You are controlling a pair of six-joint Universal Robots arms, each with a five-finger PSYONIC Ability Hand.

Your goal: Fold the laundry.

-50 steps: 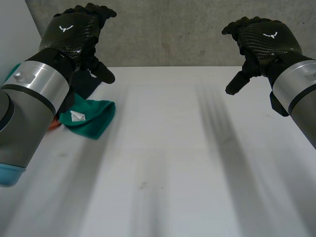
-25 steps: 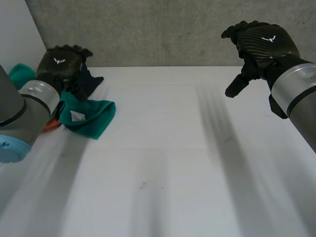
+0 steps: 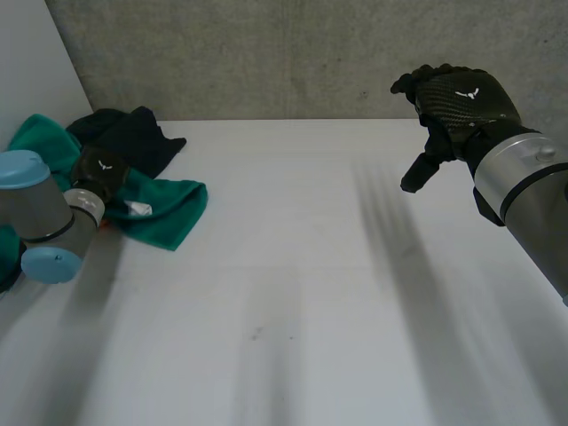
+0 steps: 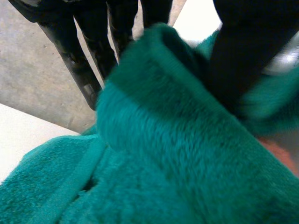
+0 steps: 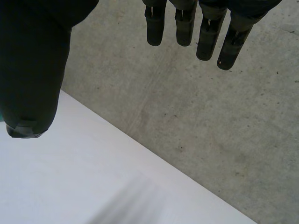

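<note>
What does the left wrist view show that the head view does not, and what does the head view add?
The left wrist view gives the plush pile and hemmed edge of the green cloth, with a raised fold pinched by the left hand between its fingers and thumb. The head view adds the right hand, open above the white table, and a dark cloth beside the green one. Both share the left hand on the green cloth and the concrete wall.
</note>
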